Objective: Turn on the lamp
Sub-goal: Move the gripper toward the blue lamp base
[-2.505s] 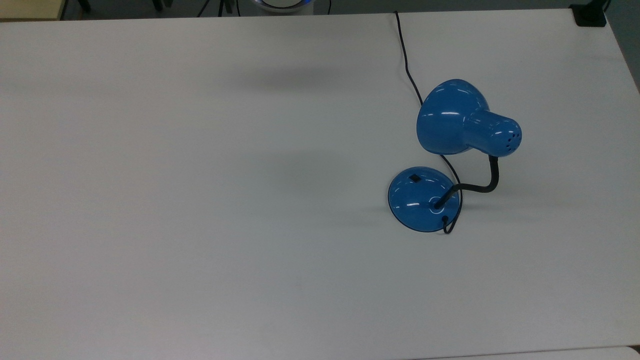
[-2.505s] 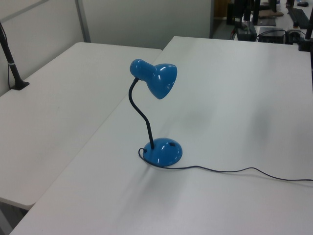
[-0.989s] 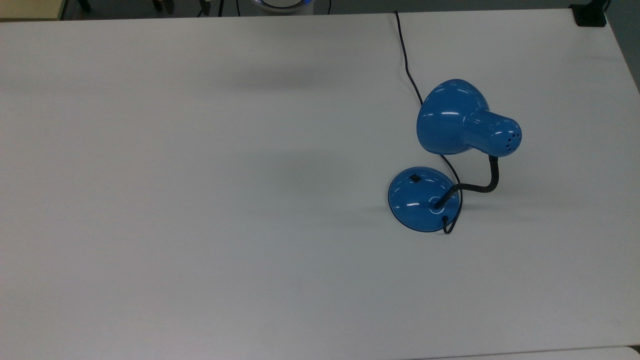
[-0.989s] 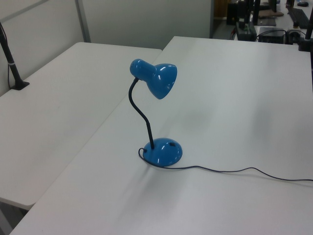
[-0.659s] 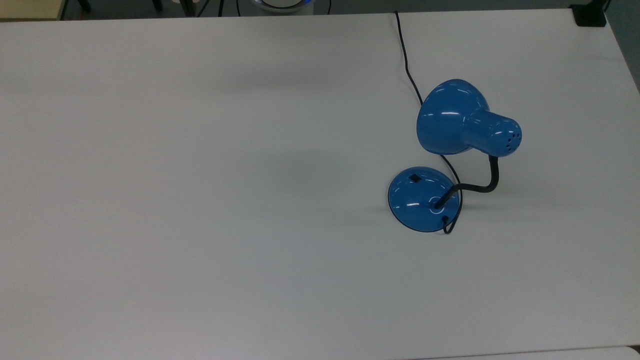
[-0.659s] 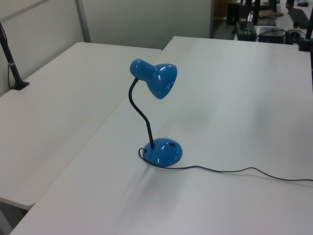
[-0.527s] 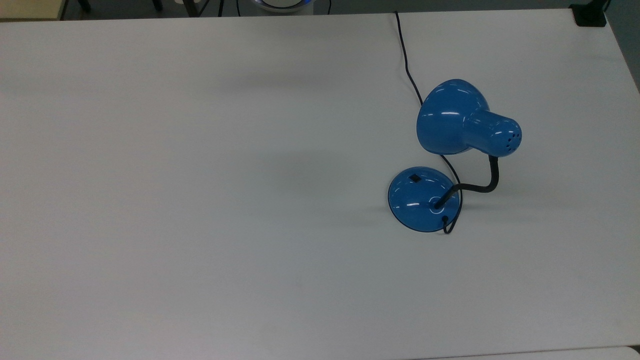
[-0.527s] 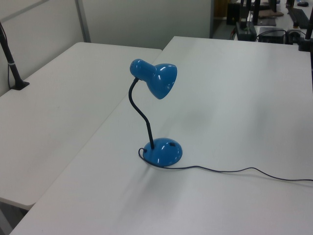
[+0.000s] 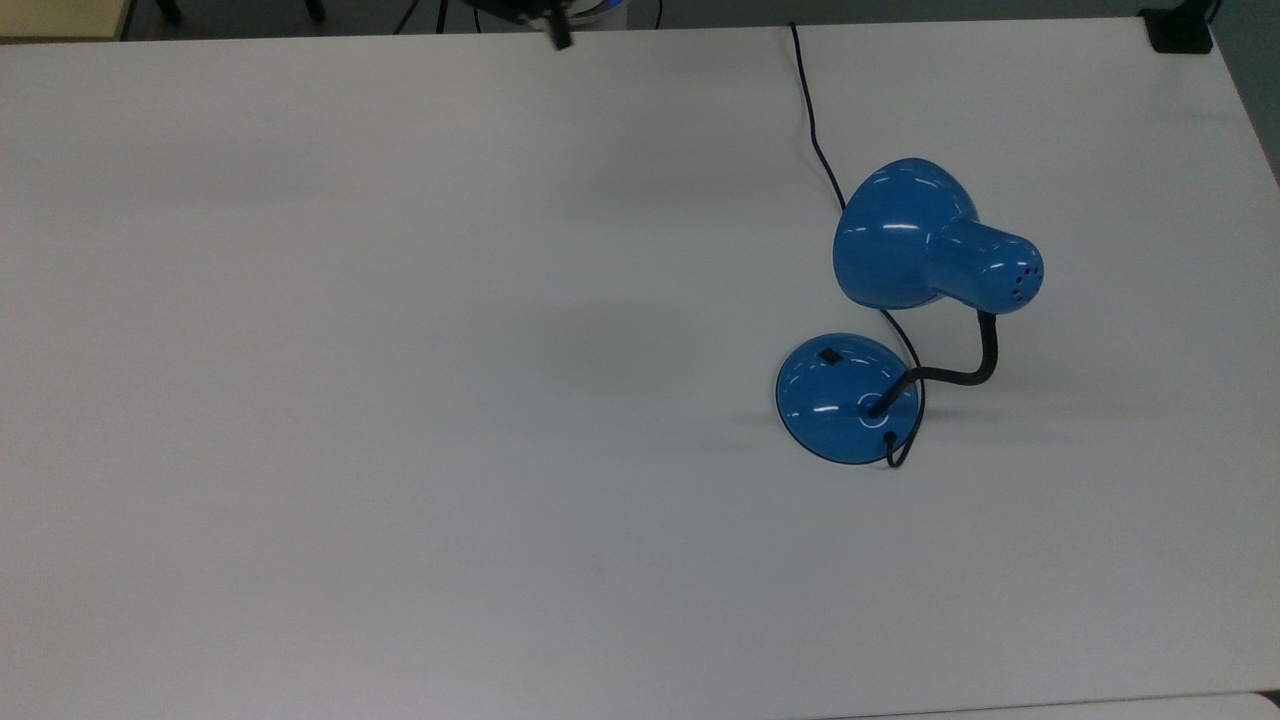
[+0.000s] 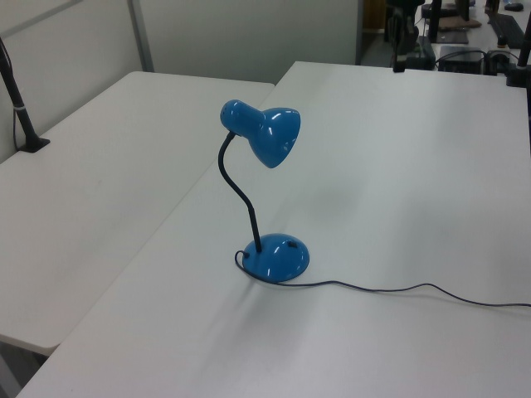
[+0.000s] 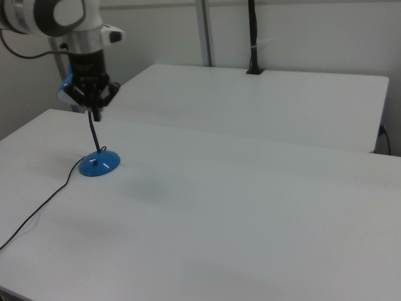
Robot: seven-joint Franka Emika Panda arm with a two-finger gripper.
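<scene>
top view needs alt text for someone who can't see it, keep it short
A glossy blue desk lamp stands toward the top view's right on a plain white table, its bell-shaped shade above a round base that carries a small black switch. A black cord runs from the lamp off the table's far edge, where the robot's gripper shows at the top of the frame.

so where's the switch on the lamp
In the top view the switch sits on the upper left of the lamp's base, on the side away from the gooseneck and just below the shade.
</scene>
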